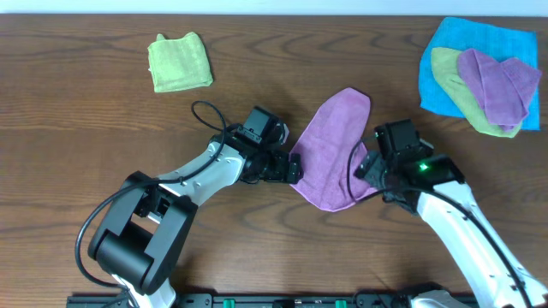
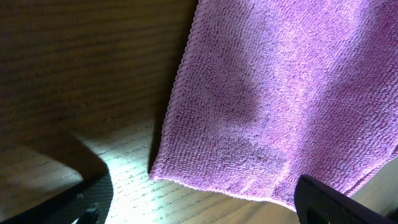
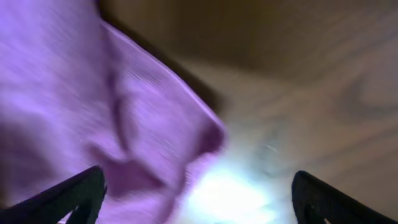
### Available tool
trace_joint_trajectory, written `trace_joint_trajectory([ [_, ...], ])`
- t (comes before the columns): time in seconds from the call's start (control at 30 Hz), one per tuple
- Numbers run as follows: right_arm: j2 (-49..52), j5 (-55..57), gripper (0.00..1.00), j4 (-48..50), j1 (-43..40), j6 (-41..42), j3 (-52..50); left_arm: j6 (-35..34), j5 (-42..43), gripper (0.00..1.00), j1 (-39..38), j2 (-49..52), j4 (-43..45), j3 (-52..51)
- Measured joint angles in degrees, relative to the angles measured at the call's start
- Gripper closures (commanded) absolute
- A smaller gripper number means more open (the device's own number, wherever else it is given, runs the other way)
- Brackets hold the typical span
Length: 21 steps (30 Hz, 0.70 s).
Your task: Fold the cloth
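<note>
The lilac-purple cloth (image 1: 330, 147) lies on the wooden table at the centre, stretched from upper right to lower middle, with a rumpled right edge. My left gripper (image 1: 294, 168) is open at the cloth's left edge; in the left wrist view the cloth's corner (image 2: 280, 106) lies flat between the spread fingers (image 2: 199, 211). My right gripper (image 1: 370, 169) is open at the cloth's right edge; the right wrist view is blurred and shows a raised fold of the cloth (image 3: 124, 137) between the fingers (image 3: 199, 199).
A folded lime-green cloth (image 1: 180, 61) lies at the back left. A bright blue cloth (image 1: 475, 51) at the back right carries a green cloth (image 1: 462, 94) and another purple cloth (image 1: 497, 85). A black cable (image 1: 210, 120) loops by the left arm.
</note>
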Motion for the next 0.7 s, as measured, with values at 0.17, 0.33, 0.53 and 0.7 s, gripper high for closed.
trace_joint_trajectory([
  [0.17, -0.04, -2.45, 0.11, 4.33, 0.0, 10.23, -4.74, 0.02, 0.07, 0.05, 0.0, 0.0, -0.17, 0.0],
  [0.33, 0.04, -4.76, 0.26, 6.08, -0.07, 16.87, -10.88, 0.02, 0.2, 0.05, 0.0, 0.0, -0.48, 0.07],
  [0.53, 0.04, -4.15, 0.43, 7.43, -0.2, 19.21, -11.43, 0.02, 0.22, 0.05, 0.0, 0.0, -0.5, 0.07],
  [0.7, 0.04, -1.16, 0.74, 8.26, -0.39, 18.14, -11.78, 0.02, 0.22, 0.05, 0.0, -0.02, -0.48, 0.07],
])
